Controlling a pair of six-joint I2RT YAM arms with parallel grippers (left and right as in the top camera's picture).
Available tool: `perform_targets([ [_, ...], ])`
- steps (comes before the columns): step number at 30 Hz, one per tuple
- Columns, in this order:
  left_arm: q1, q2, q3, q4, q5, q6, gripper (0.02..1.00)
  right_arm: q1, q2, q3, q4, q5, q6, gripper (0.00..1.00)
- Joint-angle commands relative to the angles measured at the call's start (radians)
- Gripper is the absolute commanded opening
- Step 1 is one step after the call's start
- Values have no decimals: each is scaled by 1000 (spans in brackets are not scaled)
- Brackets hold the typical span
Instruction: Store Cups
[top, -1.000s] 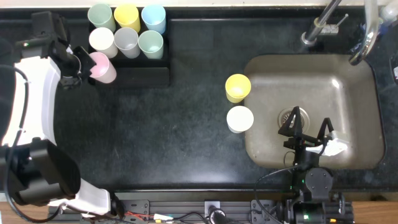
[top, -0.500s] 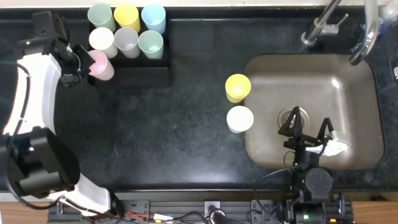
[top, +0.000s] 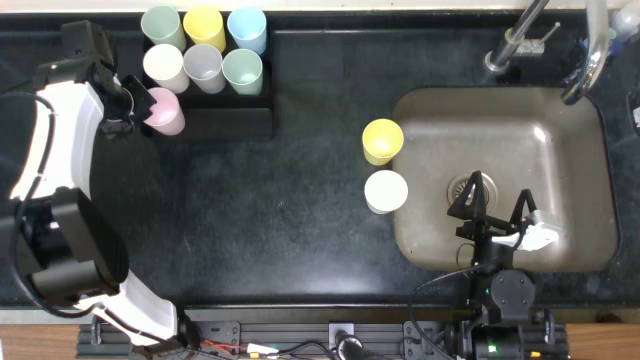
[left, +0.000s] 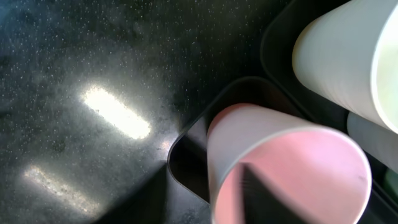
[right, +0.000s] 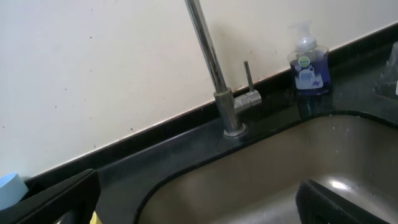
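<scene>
Pink cup (left: 283, 162) is being released by the left gripper (top: 132, 103), one finger inside the rim, at the left end of the rack (top: 235, 122) in its empty near row. The cup is tilted, base toward the slot, mouth toward the wrist. Yellow cup (top: 382, 140) and white cup (top: 386, 190) stand at the counter (top: 280, 220) edge beside the sink (top: 570, 130), nearer the right gripper (top: 495, 212), fingers spread, above the basin.
</scene>
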Motion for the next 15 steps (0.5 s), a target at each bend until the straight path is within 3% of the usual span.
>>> perform_targets([
  [1,3,13,14,4,-13,3,915,-2,-8,-12,7,2,-3,998],
  [2,3,13,14,4,-13,3,1000,-2,-8,-12,7,2,-3,996],
  [11,-36,-146,39,2,-10,3,1000,-2,-8,-12,7,2,-3,998],
  [15,-173,-237,105,0,-1,27,963,-2,-8,-12,7,2,-3,998],
])
